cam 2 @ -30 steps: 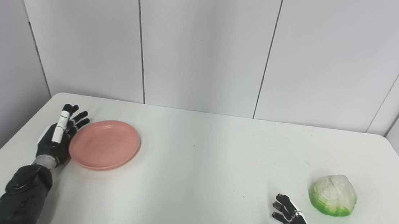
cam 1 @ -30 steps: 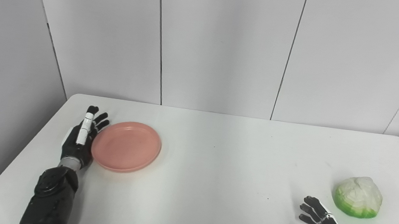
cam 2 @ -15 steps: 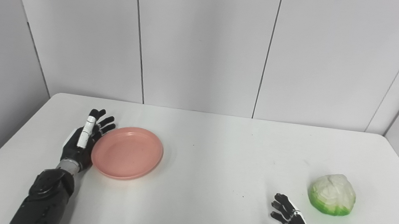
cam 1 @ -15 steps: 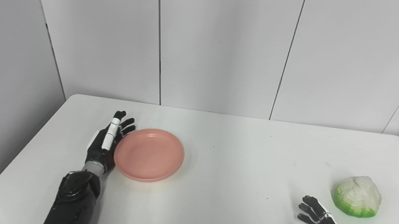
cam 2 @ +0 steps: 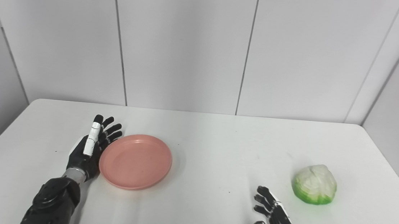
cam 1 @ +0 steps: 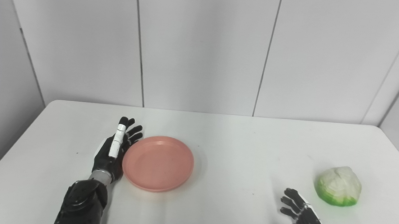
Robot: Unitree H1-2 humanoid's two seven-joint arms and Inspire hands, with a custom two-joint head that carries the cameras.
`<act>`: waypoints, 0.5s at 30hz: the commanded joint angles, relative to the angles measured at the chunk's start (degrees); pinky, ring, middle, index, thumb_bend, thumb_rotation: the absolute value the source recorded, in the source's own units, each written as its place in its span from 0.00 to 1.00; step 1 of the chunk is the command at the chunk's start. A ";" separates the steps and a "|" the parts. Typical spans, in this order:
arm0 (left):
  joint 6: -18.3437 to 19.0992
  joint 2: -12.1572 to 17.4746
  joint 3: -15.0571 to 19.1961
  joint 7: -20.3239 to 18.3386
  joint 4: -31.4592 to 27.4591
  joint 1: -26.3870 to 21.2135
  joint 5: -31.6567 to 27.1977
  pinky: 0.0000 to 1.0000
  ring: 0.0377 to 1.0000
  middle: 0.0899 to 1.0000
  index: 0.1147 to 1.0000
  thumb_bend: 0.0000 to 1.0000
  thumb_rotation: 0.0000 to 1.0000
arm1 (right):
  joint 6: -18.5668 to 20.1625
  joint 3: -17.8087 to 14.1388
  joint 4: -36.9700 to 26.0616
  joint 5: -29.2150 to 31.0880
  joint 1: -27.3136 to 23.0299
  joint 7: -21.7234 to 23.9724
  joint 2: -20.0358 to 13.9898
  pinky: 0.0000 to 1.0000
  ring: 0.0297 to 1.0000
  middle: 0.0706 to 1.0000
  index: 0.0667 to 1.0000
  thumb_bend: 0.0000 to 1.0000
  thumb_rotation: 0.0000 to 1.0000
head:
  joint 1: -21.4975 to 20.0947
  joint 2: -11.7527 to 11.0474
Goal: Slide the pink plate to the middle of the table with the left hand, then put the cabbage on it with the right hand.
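A round pink plate lies flat on the white table, left of the table's middle. My left hand is open, its fingers straight and its palm against the plate's left rim. A white and green cabbage rests near the table's right side. My right hand is open with fingers spread, low at the front edge, to the left of the cabbage and apart from it. In the right eye view the plate and the cabbage stand the same way.
Grey wall panels rise behind the table's far edge. The left edge of the table runs well to the left of my left forearm. Bare white tabletop lies between the plate and the cabbage.
My left hand has pushed the pink plate to the right across the table. The camera has also shifted, so the whole scene sits further left. The right hand and cabbage stay put.
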 commanded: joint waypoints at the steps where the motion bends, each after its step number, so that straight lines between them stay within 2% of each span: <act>1: 2.04 -1.51 0.10 0.10 -3.33 -0.40 -1.50 0.93 0.90 0.87 0.90 0.99 0.92 | 1.66 2.28 0.21 -1.34 -0.42 -0.04 3.42 0.76 0.81 0.84 0.79 0.71 0.86 | -1.53 -0.11; 4: 3.66 -2.79 0.14 0.53 -5.77 0.76 -2.11 0.94 0.90 0.88 0.90 0.99 0.93 | 1.80 3.05 0.58 -2.00 -0.64 -0.85 3.98 0.76 0.81 0.85 0.80 0.71 0.86 | -3.15 -0.23; 8: 4.79 -4.68 -0.03 1.60 -8.91 2.33 -1.89 0.99 0.91 0.90 0.91 0.98 0.94 | 1.95 4.26 1.41 -3.64 -1.16 -2.26 4.86 0.77 0.82 0.86 0.80 0.69 0.87 | -7.90 0.06; 15: 4.98 -8.56 -0.31 4.15 -13.29 4.52 -2.00 1.00 0.93 0.90 0.90 0.97 0.92 | 1.51 5.81 2.72 -5.65 -2.07 -4.44 5.84 0.75 0.81 0.85 0.79 0.71 0.90 | -10.45 0.35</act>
